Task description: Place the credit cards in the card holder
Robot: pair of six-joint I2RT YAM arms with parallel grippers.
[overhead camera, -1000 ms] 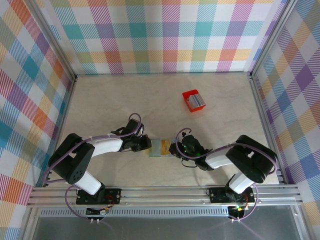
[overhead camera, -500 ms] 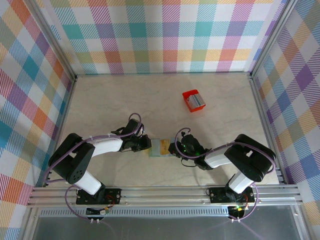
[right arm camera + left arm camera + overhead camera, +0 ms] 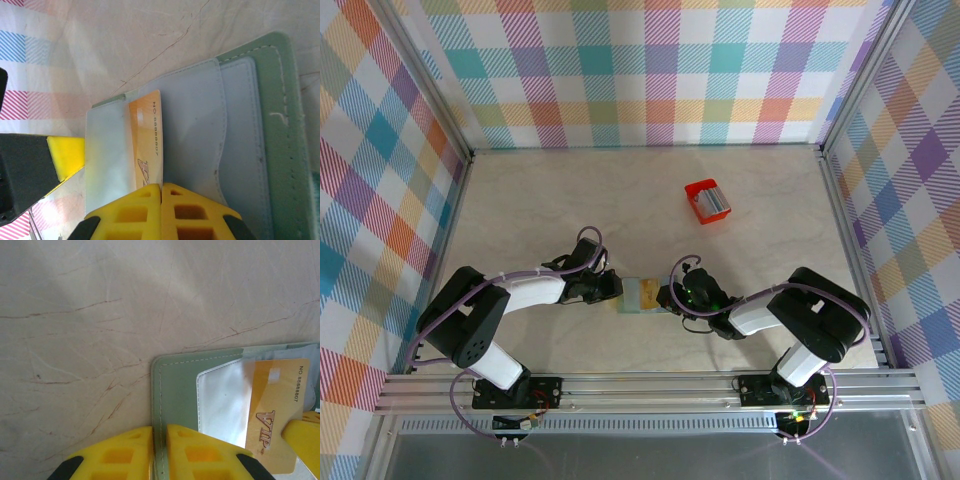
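Almost nothing has changed in the last second: the holder (image 3: 642,295) still lies open at the table's (image 3: 570,200) 6 o'clock, with the left gripper (image 3: 159,435) clamped on its 9 o'clock edge. At 3 o'clock the right gripper (image 3: 161,192) stays pinched on the gold card (image 3: 146,135), which is partly tucked into the holder. Only the right arm's elbow has edged slightly toward 9 o'clock.

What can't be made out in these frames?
- Top external: card holder too small; slots unreadable.
- Left wrist: the holder's far half is cut off by the right edge.
- Right wrist: gold card near end hidden behind right pincer.
- Top external: red box contents too small.
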